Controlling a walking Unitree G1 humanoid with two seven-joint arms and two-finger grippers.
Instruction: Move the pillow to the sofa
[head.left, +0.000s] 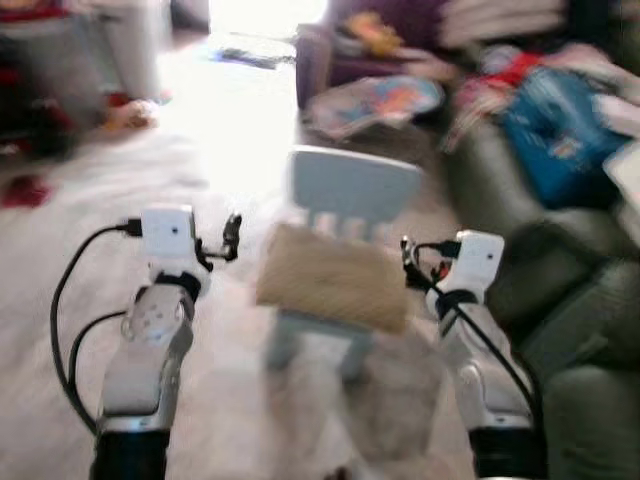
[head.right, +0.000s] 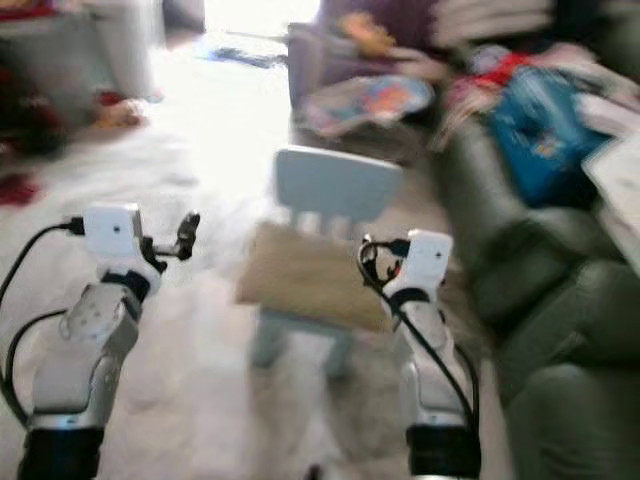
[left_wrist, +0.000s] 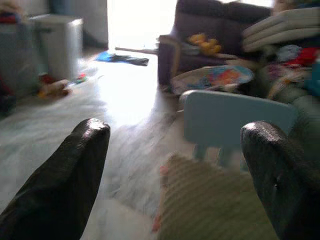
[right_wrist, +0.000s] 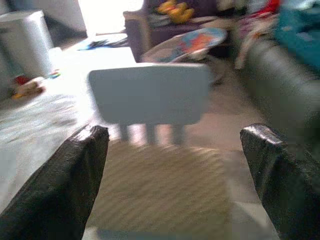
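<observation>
No readable text, labels, brands or numbers anywhere; views too blurred to make out print.

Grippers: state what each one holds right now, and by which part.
Nothing is held. Left gripper and right gripper are both open, short of the tan pillow lying on the small blue chair.

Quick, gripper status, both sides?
Left gripper: open, holding nothing, left of the pillow.
Right gripper: open, holding nothing, pointed at the pillow on the chair.

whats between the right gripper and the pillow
Nothing: in the right wrist view the open right gripper looks straight onto the pillow on the small chair.
</observation>
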